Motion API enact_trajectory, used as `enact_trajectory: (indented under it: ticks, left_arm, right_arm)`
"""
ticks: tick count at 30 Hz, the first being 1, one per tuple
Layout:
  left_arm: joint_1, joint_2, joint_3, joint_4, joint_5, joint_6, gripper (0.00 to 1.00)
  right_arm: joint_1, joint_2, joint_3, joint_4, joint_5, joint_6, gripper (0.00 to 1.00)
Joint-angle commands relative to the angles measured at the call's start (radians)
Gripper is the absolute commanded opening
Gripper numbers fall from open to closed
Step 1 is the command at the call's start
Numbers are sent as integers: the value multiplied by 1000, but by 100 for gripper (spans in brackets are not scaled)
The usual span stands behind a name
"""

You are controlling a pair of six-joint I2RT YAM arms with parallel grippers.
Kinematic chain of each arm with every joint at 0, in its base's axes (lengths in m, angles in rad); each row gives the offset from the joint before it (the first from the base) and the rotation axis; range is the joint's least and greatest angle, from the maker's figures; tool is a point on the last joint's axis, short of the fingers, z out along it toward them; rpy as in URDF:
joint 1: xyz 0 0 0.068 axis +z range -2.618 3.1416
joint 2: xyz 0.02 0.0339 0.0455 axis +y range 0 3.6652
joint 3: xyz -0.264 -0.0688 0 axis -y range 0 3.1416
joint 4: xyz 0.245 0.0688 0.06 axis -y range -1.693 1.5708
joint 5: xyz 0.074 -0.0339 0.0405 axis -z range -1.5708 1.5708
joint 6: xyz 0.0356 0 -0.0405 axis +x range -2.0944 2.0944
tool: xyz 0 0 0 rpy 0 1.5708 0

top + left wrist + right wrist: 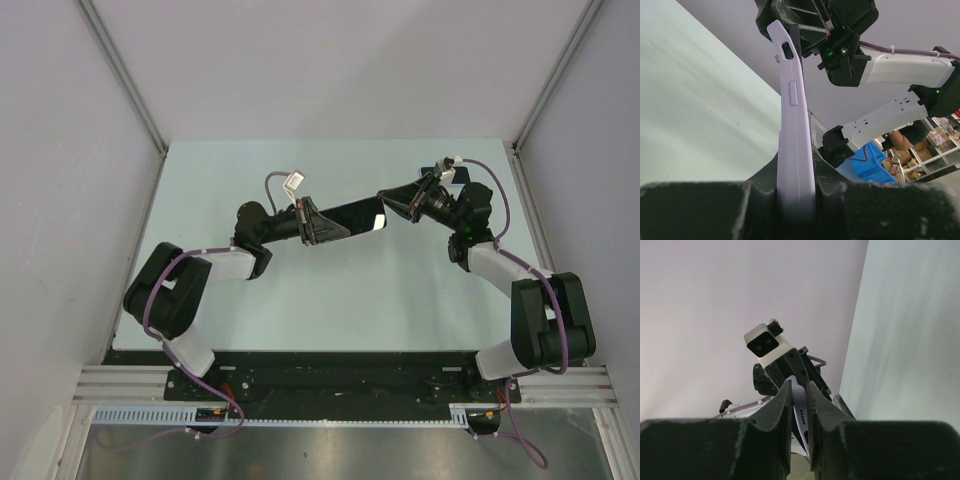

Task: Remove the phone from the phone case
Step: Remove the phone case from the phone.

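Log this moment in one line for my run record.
left gripper: shut on phone case | right gripper: shut on opposite end | phone: in case

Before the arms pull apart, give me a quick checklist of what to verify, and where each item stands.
1. Left gripper shut on one end of the phone case: ok.
2. Right gripper shut on the opposite end: ok.
3. Phone spans between both grippers: ok.
4. Case lip peeled off any corner: cannot tell.
5. Right fingers pinching only the case, not the phone inside: cannot tell.
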Motion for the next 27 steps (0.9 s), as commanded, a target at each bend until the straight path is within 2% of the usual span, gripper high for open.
enact_trajectory:
  ticks: [1, 8, 9, 16, 18, 22, 27]
  left_arm:
    - [-70, -91, 51, 491, 202, 28, 0]
    - [-54, -78, 53, 491, 175, 8, 0]
    - [-51, -69, 53, 491, 170, 3, 0]
    - [-48, -69, 49, 491, 162, 2, 0]
    - [-47, -77, 49, 491, 159, 5, 0]
    - [-41, -84, 46, 491, 155, 2, 0]
    - [-31, -84, 46, 491, 146, -4, 0]
  right_arm:
    - [-12, -3, 0, -34, 154, -72, 12]
    - [-67, -58, 0, 75, 100, -160, 19]
    - [-82, -68, 0, 76, 93, -168, 22]
    - [-125, -115, 0, 56, 87, -241, 27]
    - [-134, -121, 0, 72, 68, -284, 31]
    - [-147, -126, 0, 174, -53, -398, 36]
    - [-147, -132, 11, 207, -203, -546, 39]
